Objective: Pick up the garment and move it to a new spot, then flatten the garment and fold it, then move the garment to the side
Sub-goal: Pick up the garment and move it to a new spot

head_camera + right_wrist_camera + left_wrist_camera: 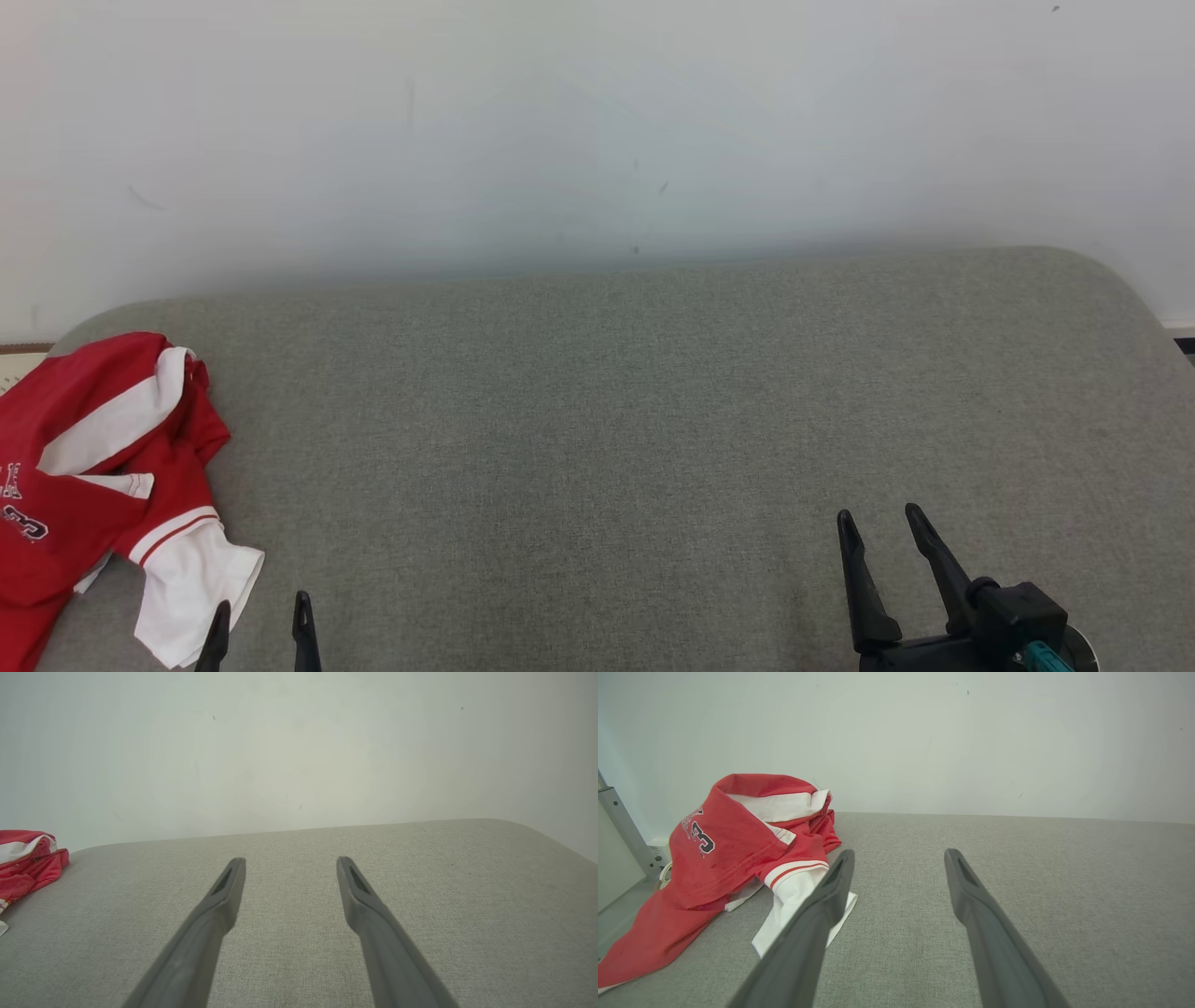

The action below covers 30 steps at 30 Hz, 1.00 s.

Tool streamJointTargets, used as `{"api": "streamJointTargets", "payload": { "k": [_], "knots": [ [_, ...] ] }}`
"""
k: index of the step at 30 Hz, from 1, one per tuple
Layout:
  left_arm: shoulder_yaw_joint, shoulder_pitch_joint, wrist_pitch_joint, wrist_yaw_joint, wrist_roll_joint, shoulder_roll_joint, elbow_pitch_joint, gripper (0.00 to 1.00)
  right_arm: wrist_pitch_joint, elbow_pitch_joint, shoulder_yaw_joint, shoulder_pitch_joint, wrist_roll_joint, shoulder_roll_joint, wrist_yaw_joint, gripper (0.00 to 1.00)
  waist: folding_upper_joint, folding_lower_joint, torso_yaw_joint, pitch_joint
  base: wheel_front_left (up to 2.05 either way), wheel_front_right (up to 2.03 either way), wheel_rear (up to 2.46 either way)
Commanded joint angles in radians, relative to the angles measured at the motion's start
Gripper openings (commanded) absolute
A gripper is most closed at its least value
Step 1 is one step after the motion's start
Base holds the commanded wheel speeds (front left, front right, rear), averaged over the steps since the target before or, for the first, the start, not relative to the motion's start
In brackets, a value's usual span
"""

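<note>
The garment (89, 467) is a red jersey with white sleeves and dark lettering, lying crumpled at the left end of the grey padded surface and hanging over its left edge. In the left wrist view the garment (728, 854) lies ahead and to the left, its white sleeve under the tip of the left finger. My left gripper (261, 609) is open just right of the white sleeve, holding nothing; (899, 856) shows its fingers spread. My right gripper (879, 519) stands open over bare fabric at the lower right, fingers apart in its own view (290, 863), where the garment (25, 863) is far left.
The grey padded surface (653, 420) has rounded far corners and runs up against a white wall (597, 121). A grey metal frame (623, 830) and a white socket or cable stand beyond the surface's left edge.
</note>
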Motion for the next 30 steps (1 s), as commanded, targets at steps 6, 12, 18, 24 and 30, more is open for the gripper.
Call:
{"api": "streamJointTargets", "payload": {
  "k": [6,12,18,24,30],
  "knots": [
    [0.000,0.005,-0.008,0.004,0.004,0.003,0.005,1.00,0.002,0.005,-0.003,0.009,-0.003,0.004,0.001,1.00,0.0000,0.0000,0.002,0.001,0.00,0.00,0.00],
    [-0.001,0.007,-0.008,0.005,0.001,0.003,0.010,1.00,0.003,0.007,-0.004,0.015,0.002,0.009,0.001,1.00,0.0000,0.0000,0.020,-0.002,0.00,0.00,0.00],
    [0.004,0.012,-0.006,0.004,0.002,0.004,0.011,1.00,0.002,0.014,0.002,0.015,0.009,0.010,0.001,1.00,0.0000,0.0000,0.053,-0.006,0.00,0.00,0.00],
    [0.009,0.013,-0.006,0.003,0.001,0.006,0.019,1.00,0.001,0.015,0.004,0.021,0.013,0.012,0.001,1.00,0.0000,0.0000,0.109,-0.009,0.00,0.00,0.00],
    [0.009,0.012,-0.006,0.000,0.009,0.011,0.026,1.00,0.000,0.020,0.009,0.029,0.022,0.015,0.001,1.00,0.0000,0.0000,0.195,-0.012,0.00,0.00,0.00]
  ]
}}
